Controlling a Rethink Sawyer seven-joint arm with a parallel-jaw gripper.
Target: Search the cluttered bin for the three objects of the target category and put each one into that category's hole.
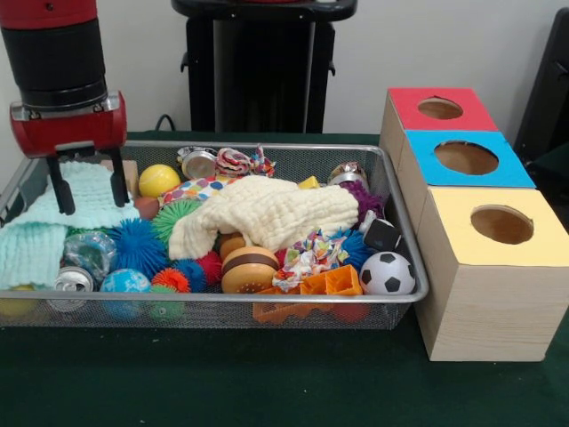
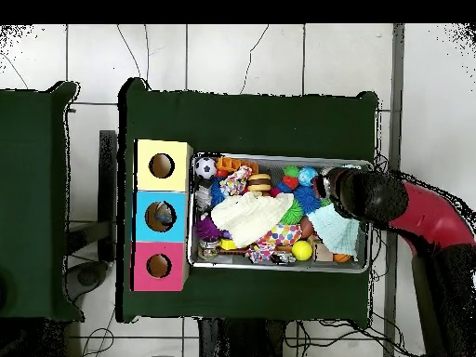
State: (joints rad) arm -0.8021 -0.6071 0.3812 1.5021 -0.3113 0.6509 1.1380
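My gripper (image 1: 89, 189) hangs open over the left end of the wire bin (image 1: 222, 298), its two black fingers (image 1: 60, 189) just above a mint green cloth (image 1: 44, 233), with nothing between them. A cream cloth (image 1: 267, 213) lies across the middle of the clutter. Around it are a yellow ball (image 1: 158, 180), a soccer ball (image 1: 388, 274), a wooden burger toy (image 1: 250, 269), blue and green spiky balls (image 1: 138, 247), orange plastic pieces (image 1: 331, 283) and a tin can (image 1: 73, 283). In the overhead view the arm (image 2: 363, 195) hides the gripper above the bin's right end (image 2: 358, 268).
Three wooden boxes with round holes stand in a row beside the bin: red top (image 1: 440, 120), blue top (image 1: 498, 173), yellow top (image 1: 462, 218). In the overhead view something shows inside the blue box's hole (image 2: 163, 217). Green cloth (image 1: 267, 374) covers the table.
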